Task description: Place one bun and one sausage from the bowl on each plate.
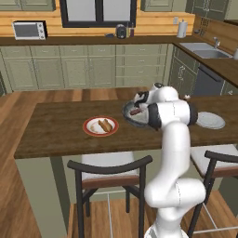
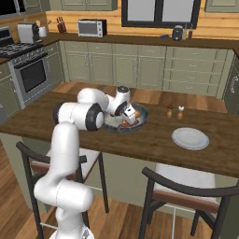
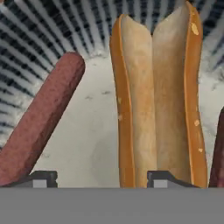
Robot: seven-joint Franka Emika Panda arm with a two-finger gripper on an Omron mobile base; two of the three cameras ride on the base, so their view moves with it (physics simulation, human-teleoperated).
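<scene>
Gripper (image 3: 98, 177) down in the bowl (image 2: 142, 117) mid-counter, jaws apart, nothing grasped, one fingertip (image 3: 164, 178) against the bun (image 3: 159, 96). Off-centre: risks closing on the bun's edge, or nudging the sausage (image 3: 41, 116) beside it instead.

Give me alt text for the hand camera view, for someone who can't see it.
Close up, a split hot dog bun lies in the pale speckled bowl, under the right of the two dark fingertips of the gripper. A reddish-brown sausage lies slanted to its left, and the edge of another sausage shows at far right.
</scene>
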